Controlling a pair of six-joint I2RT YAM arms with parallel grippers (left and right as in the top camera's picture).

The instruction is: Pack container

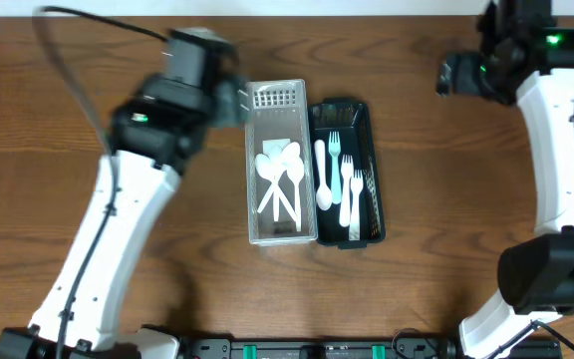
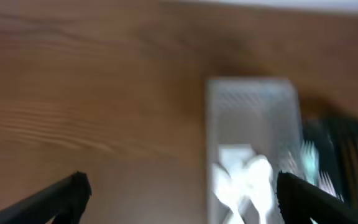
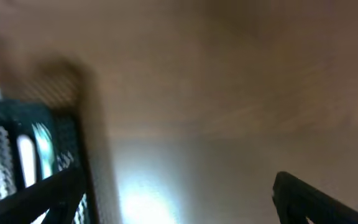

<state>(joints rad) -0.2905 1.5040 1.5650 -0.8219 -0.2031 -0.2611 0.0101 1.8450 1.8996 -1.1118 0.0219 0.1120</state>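
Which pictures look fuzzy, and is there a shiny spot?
Overhead view: mostly sharp, only the two grippers smeared. Left wrist view: everything is blurry, even the white basket. Right wrist view: blurry too, with a shiny patch on the table beside the dark basket.

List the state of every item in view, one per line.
left gripper, jaws wide open, empty.
right gripper, jaws wide open, empty.
white basket, upright on the table, holding white spoons.
black basket, upright, right beside the white basket, holding forks and spoons.
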